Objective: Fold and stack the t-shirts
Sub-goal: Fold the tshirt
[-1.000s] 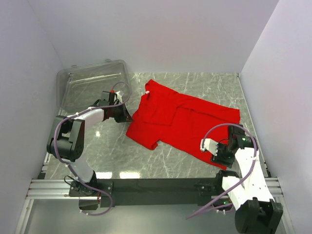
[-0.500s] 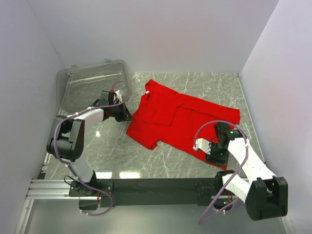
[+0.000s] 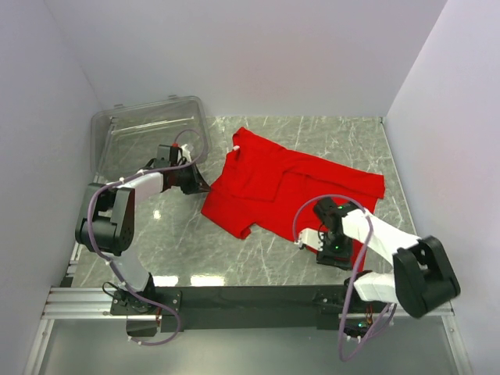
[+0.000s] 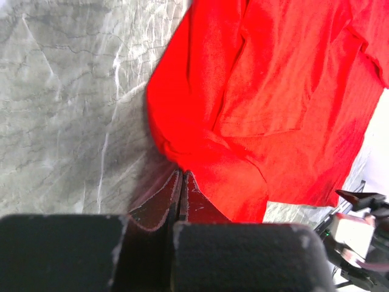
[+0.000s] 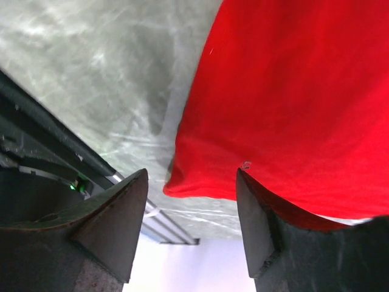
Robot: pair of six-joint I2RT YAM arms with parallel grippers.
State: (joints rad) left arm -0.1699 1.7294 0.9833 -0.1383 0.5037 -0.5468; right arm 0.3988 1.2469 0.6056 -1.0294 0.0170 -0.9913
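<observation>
Left hand [image 3: 199, 186], top view, sat pressed together against the t-shirt [image 3: 289, 187], which lay diagonally from the surface's [image 3: 180, 250] far-left toward its near-right corner. Left wrist view: whether it pinched cloth, I couldn't tell. Right wrist view: right hand [image 5: 192, 176] hung spread over the near hem, nearer that corner.

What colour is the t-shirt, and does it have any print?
The t-shirt is plain bright red, no print showing; best seen in the left wrist view.

no legible text anywhere, red t-shirt [image 3: 301, 187] plain and unprinted, no brand, number or sign to read
</observation>
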